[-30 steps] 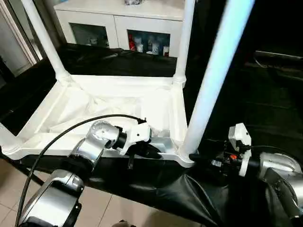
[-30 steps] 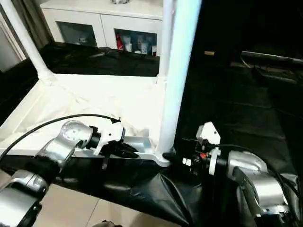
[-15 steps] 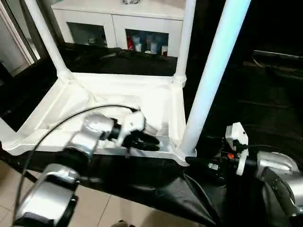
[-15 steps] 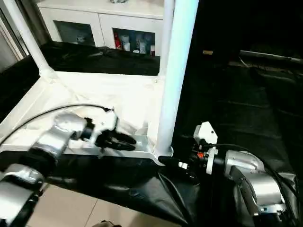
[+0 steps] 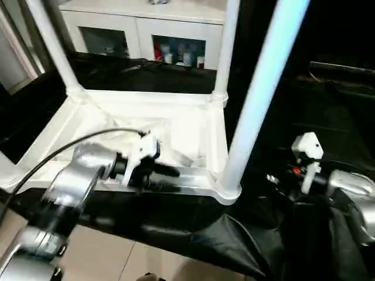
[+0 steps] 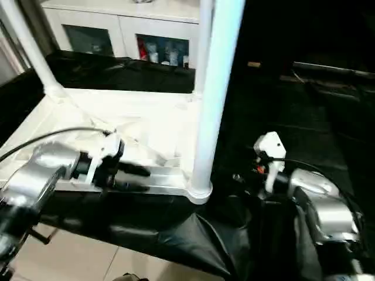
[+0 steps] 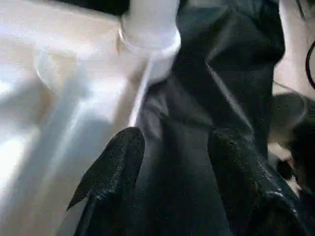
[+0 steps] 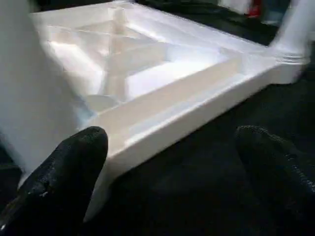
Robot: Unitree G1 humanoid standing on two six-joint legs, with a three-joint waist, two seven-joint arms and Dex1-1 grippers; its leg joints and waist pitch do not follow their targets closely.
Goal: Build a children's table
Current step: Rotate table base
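Observation:
The children's table [image 5: 193,126] lies upside down on the black cloth, ribbed underside up. Its white legs stand upright in the corner sockets: the near right leg [image 5: 258,99], the far right leg [image 5: 225,47] and the far left leg [image 5: 53,47]. My left gripper [image 5: 170,178] hovers at the top's near rim, left of the near right socket [image 7: 150,37]. Its fingers [image 7: 118,157] stand apart with nothing between them. My right gripper [image 8: 172,147] is open over the cloth, right of the near right leg, facing the top's side wall [image 8: 197,93].
The black-draped table [image 5: 328,105] stretches to the right and behind. A white cabinet with glass doors [image 5: 146,29] stands at the back. Tiled floor [image 5: 117,257] shows past the near edge. A black cable [image 5: 58,155] arcs over my left forearm.
My left gripper has opened and drawn back left along the near rim. My right gripper has opened wider and pulled away from the base of the near right leg.

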